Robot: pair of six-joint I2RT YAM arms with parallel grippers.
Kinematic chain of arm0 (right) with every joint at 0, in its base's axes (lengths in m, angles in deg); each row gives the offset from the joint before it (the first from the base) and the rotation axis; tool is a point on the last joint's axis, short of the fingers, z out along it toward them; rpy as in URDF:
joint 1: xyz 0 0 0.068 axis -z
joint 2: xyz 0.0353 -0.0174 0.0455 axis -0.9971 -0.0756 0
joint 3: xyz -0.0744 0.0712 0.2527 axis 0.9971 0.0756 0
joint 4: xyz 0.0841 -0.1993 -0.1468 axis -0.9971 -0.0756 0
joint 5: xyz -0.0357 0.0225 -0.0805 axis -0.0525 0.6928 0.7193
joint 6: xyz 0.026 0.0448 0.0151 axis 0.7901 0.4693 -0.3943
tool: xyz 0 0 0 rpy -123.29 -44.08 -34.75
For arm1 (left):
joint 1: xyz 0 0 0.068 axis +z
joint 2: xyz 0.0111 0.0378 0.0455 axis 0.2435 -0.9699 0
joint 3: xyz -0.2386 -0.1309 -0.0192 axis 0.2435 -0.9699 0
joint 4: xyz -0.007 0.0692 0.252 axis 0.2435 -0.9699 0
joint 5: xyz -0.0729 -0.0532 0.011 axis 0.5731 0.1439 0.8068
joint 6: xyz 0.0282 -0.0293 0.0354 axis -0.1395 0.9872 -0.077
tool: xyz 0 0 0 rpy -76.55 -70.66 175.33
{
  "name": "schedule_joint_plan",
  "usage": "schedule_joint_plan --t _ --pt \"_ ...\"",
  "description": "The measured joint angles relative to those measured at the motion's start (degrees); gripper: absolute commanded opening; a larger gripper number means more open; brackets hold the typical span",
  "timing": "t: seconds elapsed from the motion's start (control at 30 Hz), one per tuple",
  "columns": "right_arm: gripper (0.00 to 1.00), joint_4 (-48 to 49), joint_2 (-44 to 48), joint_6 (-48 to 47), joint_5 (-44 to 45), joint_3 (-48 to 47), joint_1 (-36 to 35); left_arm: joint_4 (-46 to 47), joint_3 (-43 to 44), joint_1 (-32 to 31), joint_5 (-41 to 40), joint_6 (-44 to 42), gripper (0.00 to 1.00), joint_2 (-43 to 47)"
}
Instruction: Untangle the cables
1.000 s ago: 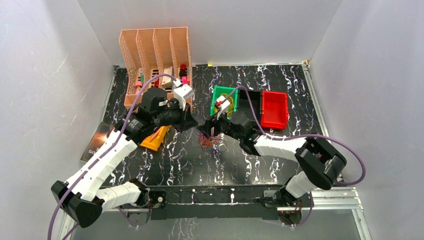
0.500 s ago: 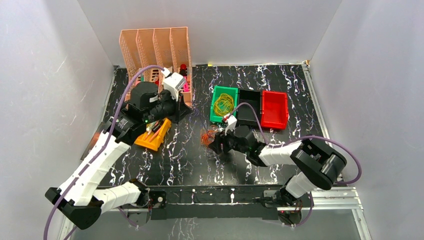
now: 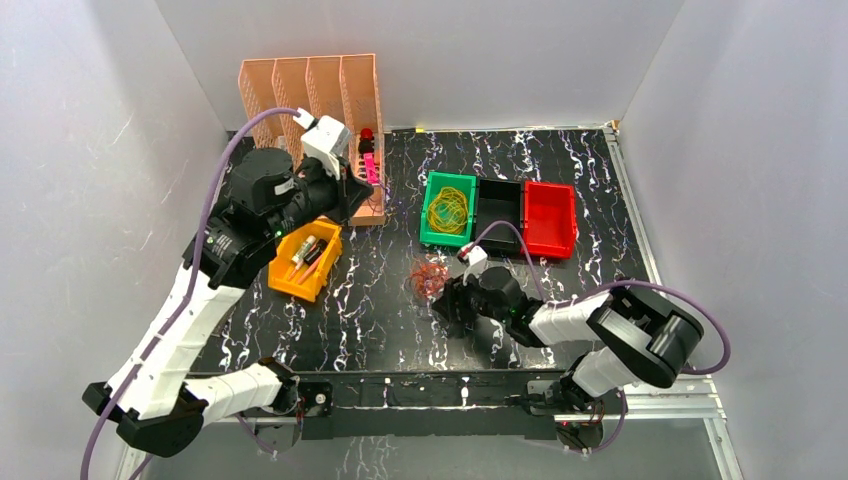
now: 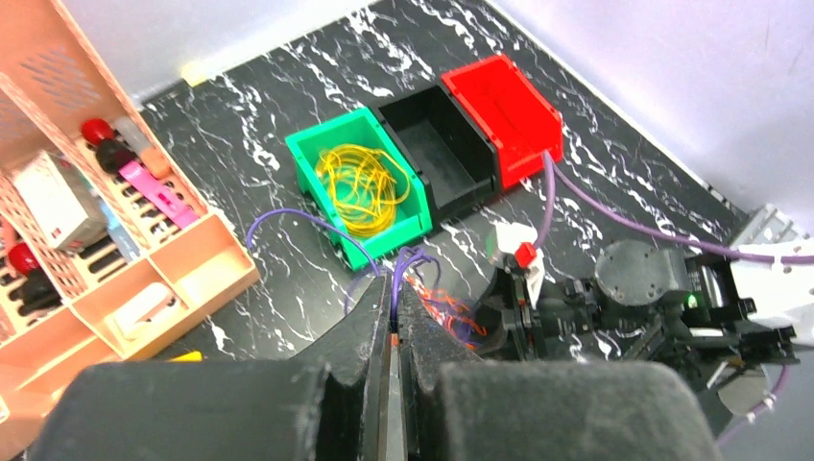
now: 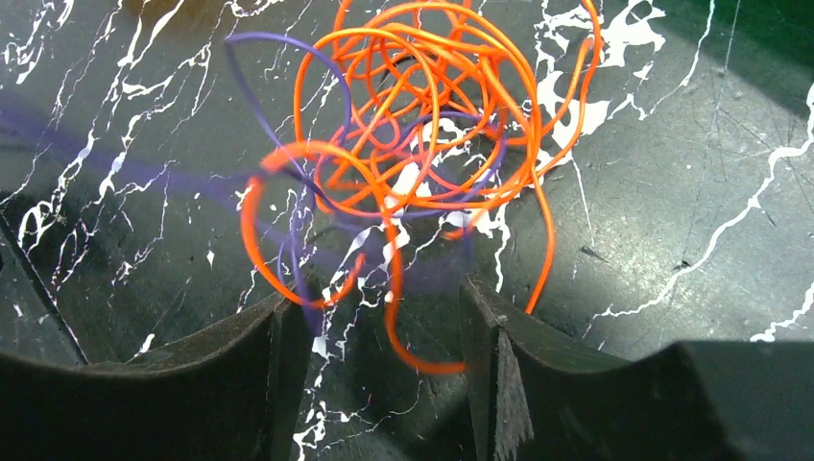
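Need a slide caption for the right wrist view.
Open right gripper straddles loose orange and purple cables on the marbled table.

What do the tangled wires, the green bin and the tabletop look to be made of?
The wires: thin, glossy orange and purple strands, likely plastic-coated, holding springy loops; core unseen. The green bin: moulded plastic, smooth, slight sheen. The tabletop: black marble-look surface with white veins, probably printed film; faint scratches.

Bare tabletop (image 3: 375,305) lies open left of the cable tangle (image 3: 430,277), whose purple strand (image 4: 288,212) rises to the left gripper (image 4: 392,288); the right gripper (image 3: 438,298) crowds its near side, and the green bin (image 3: 446,241), black bin (image 3: 500,205) and red bin (image 3: 548,215) wall off the far side.
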Motion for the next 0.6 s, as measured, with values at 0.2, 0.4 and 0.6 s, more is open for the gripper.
schedule_joint_plan --t 0.2,0.4,0.6 --pt "0.63 0.9 1.1 0.0 0.4 1.6 0.0 1.2 4.1 0.0 -4.0 -0.9 0.0 -0.2" --pt "0.63 1.2 1.4 0.1 0.6 2.0 0.0 3.6 8.7 0.0 -6.7 -2.4 0.0 -1.3" --pt "0.68 -0.3 4.3 -0.2 0.6 3.2 0.0 4.9 13.7 0.0 -6.2 -4.0 0.0 -4.5"
